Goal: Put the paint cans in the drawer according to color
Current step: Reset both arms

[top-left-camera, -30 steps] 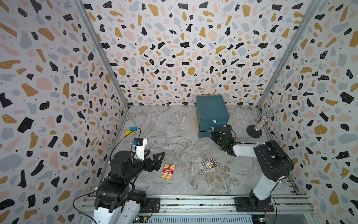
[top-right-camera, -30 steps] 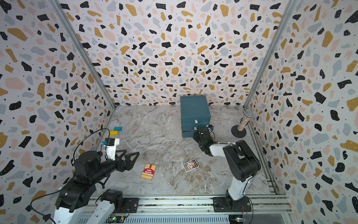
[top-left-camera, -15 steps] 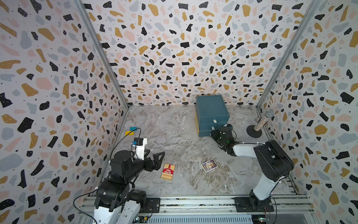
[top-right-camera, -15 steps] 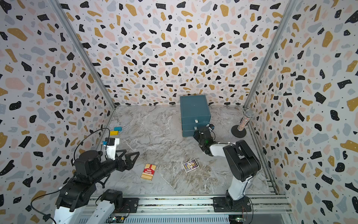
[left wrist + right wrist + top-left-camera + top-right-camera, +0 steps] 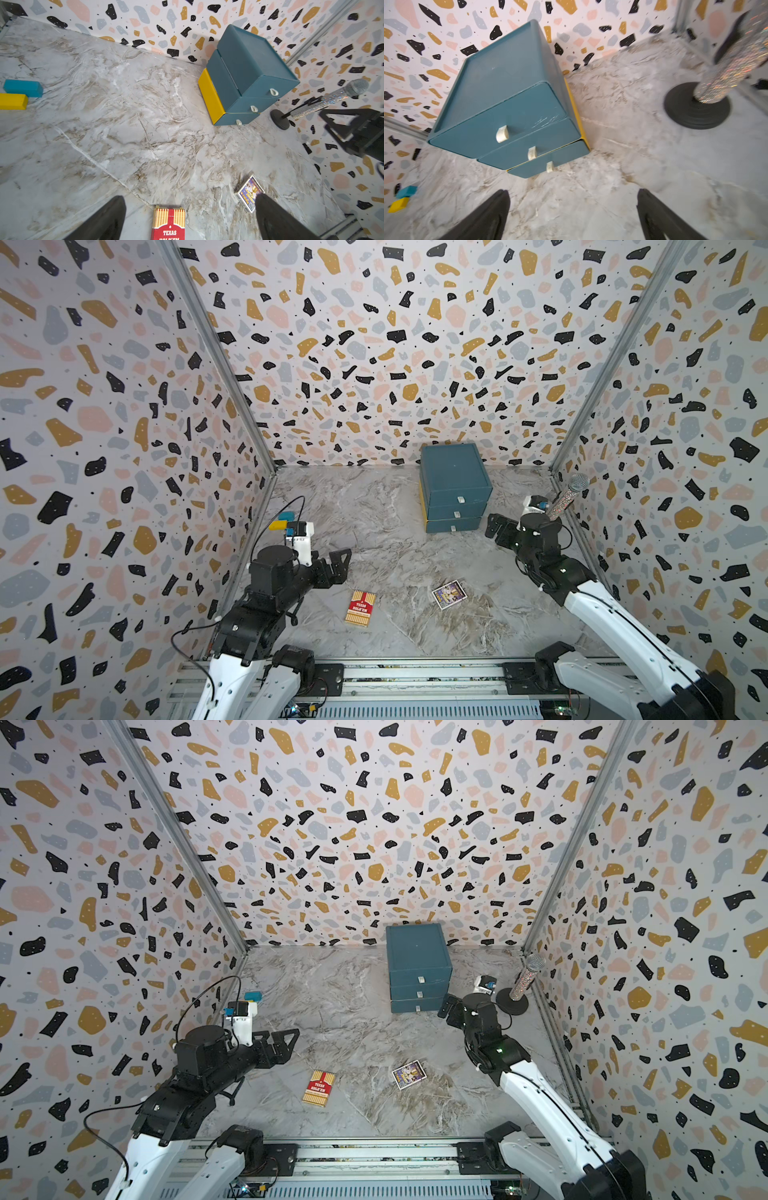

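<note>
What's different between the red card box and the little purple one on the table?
The red card box is longer, with cream stripes; the purple box is smaller, with a white border. The red one lies almost straight; the purple one is turned askew. Both lie flat on the marble table, apart.

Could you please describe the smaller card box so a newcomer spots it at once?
From the dark teal drawer chest at the back wall, come forward over the marble table. Two card boxes lie flat there. Yours is the purple card box, nearer the right arm, smaller than the red striped box.
</note>
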